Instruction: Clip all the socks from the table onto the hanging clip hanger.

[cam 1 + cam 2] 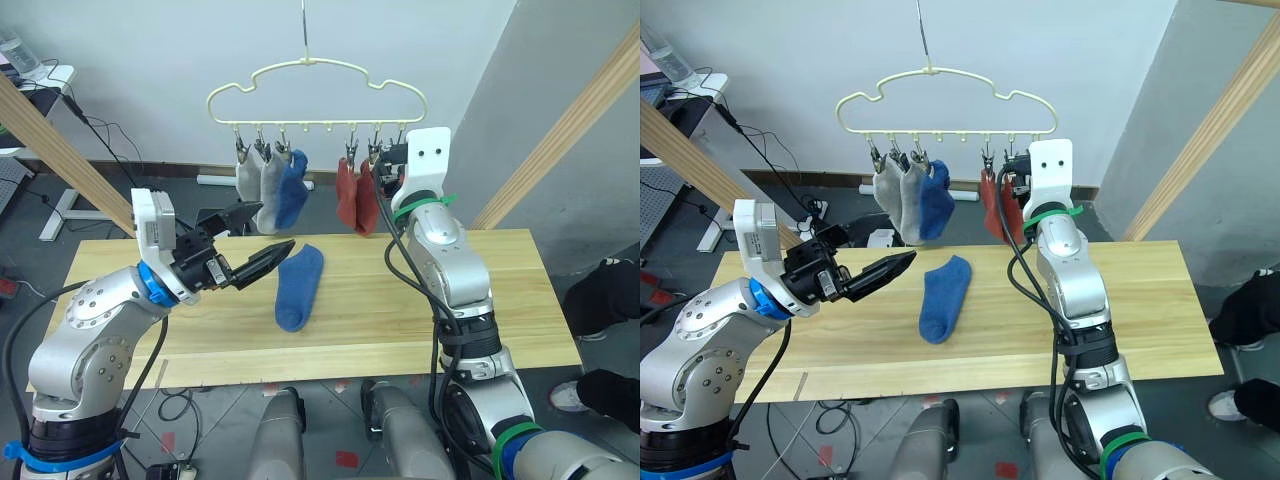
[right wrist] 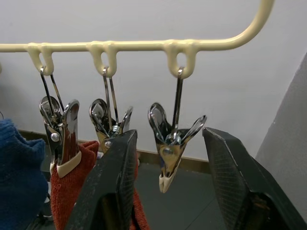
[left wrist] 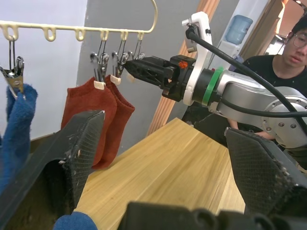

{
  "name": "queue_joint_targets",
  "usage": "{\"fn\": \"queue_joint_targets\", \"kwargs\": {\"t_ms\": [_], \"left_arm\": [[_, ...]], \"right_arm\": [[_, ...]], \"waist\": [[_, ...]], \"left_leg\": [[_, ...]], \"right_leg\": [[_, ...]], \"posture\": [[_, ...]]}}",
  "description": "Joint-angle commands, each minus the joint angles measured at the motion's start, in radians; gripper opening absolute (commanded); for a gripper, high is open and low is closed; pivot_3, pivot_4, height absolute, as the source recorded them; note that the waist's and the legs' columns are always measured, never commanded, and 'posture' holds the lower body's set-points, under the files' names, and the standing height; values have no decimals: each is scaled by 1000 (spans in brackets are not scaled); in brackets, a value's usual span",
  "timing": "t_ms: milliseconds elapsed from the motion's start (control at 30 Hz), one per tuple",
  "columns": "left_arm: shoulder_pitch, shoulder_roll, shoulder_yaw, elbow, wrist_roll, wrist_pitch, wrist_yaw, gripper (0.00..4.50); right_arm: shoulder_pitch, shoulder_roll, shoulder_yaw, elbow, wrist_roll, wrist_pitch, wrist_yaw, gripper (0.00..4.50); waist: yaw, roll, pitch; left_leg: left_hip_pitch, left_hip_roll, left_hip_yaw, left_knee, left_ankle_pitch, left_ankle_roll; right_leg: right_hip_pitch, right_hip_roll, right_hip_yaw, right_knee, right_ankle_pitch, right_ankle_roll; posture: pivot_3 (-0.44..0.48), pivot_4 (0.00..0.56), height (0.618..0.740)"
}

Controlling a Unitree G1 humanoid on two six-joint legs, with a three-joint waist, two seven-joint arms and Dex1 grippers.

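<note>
While the right jaws (image 2: 165,191) stand part open around the one empty clip (image 2: 169,153) at the 3 o'clock end of the hanger (image 1: 315,85), they hold nothing yet and touch neither side of it. Just beside that clip hang two red socks (image 1: 357,197), each in its own clip. The left jaws (image 1: 262,250) are wide and empty, poised over the tabletop (image 1: 500,300) at about 9 o'clock from the last blue sock (image 1: 298,287), near it but apart. That sock lies flat, mid-tabletop, its toe toward 6 o'clock.

Risks, as I judge them: the clip hangs free on its loop, so a squeeze off-centre could swing it out from between the right jaws, or set the whole hanger rocking on its hook. If the left jaws pinch the sock's middle and not its cuff, the cuff may droop and miss the opened clip. A brush against the red pair could tug one loose.

Count: five socks clipped — two grey (image 1: 258,185), one blue (image 1: 291,192), two red — and one blue on the tabletop. One clip looks empty; I cannot count the rest surely.
</note>
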Motion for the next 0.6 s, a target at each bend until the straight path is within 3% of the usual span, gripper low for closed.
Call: {"fn": "queue_joint_targets", "kwargs": {"t_ms": [33, 600], "left_arm": [[-1, 4, -1, -35, 0, -8, 4, 4500], [6, 6, -2, -45, -4, -5, 18, 4500]], "right_arm": [[-32, 10, -2, -15, -6, -38, -8, 2260], [-56, 30, 10, 17, -1, -78, 8, 2260]], "waist": [[0, 0, 0], [0, 0, 0]], "left_leg": [[0, 0, 0, 0, 0, 0], [0, 0, 0, 0, 0, 0]], "right_leg": [[0, 0, 0, 0, 0, 0], [0, 0, 0, 0, 0, 0]], "posture": [[72, 323, 740], [79, 325, 740]]}}
